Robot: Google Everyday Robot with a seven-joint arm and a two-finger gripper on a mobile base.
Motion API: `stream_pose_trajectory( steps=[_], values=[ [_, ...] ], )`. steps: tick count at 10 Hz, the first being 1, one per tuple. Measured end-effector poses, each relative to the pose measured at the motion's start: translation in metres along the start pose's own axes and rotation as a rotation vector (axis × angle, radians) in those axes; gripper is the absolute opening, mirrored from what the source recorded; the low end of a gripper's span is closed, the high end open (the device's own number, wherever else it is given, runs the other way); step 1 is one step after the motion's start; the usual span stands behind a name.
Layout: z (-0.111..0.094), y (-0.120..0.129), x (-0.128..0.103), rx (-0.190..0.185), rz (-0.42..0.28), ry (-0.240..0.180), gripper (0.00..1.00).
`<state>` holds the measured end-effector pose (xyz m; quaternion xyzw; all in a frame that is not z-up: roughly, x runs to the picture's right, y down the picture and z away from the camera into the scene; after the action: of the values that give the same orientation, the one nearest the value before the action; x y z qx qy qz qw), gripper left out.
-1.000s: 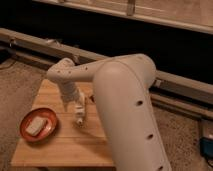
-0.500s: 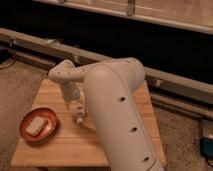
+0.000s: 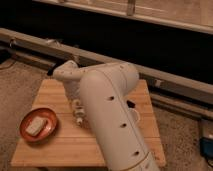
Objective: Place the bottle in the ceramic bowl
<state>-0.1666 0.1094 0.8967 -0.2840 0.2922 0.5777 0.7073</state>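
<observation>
Bottle not separable from the tool; a small pale shape at its tip, low over the bench, may be it. Whether the tool is clenched on anything or released cannot be told. The ceramic bowl lies toward the view's left edge from the tool and slightly nearer the camera, apart from it, with a pale block inside. Judgement: the coming move is slight, the tool staying over the bench by the small pale shape.
</observation>
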Motion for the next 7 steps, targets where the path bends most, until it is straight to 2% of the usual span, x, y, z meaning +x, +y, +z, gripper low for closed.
stream_pose_trajectory(
  steps=[1,2,4,7],
  values=[
    [0.002,0.001,-0.001,-0.005,-0.001,0.009,0.64],
    [0.003,0.001,-0.002,-0.017,-0.002,0.019,0.58],
    [0.0,0.003,0.0,-0.041,-0.006,0.036,0.38],
    [-0.036,0.005,0.015,-0.083,-0.047,0.035,0.06]
  ],
)
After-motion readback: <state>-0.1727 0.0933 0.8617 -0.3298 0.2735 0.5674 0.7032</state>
